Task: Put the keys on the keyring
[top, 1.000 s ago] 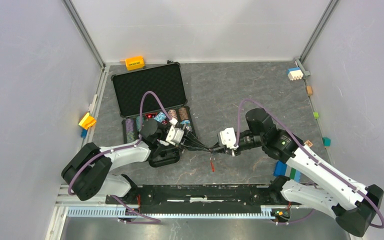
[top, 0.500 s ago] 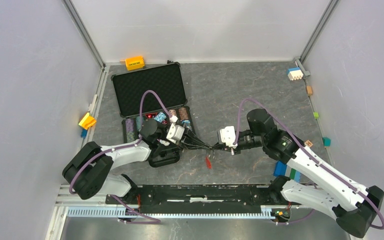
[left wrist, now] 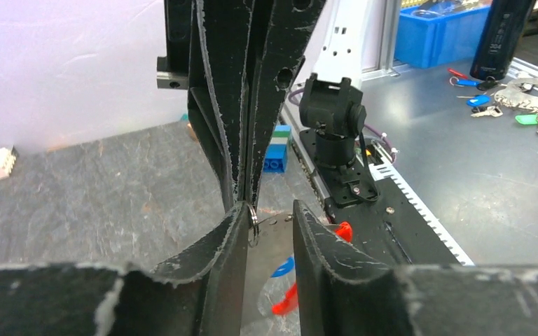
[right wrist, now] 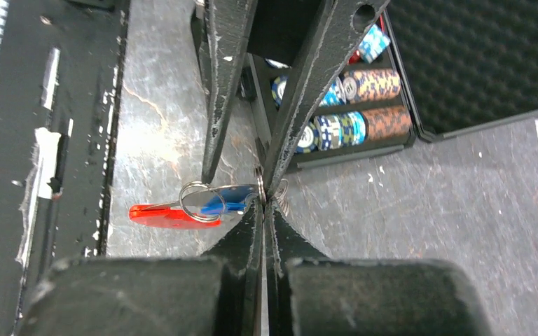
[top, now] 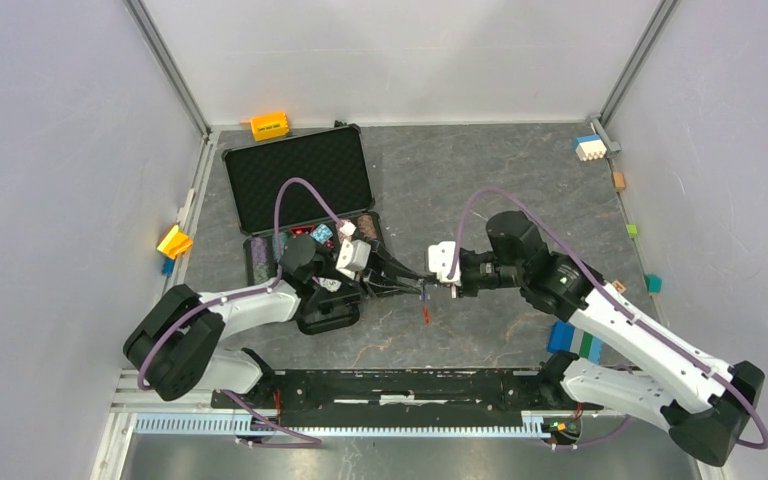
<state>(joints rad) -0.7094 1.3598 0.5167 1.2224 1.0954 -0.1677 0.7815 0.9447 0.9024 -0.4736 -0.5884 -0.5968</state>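
Shifted farther from the near edge than a second ago, both arms are meeting tip to tip above the table (top: 520, 170), just right of the open chip case (top: 300, 175). The right gripper (right wrist: 263, 203) is pinching the keyring (right wrist: 197, 203) with its fingers pressed together. The left gripper (left wrist: 270, 213) is standing spread, one fingertip beside the ring. The red strip (right wrist: 155, 213) and the blue-headed key (right wrist: 218, 204) are hanging there.

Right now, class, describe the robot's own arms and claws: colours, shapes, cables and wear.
Both the left arm and right arm have white shells and bulky black joints. A purple cable loops out near each wrist. The left claw and right claw each have two flat black fingers, scuffed pale along the edges.
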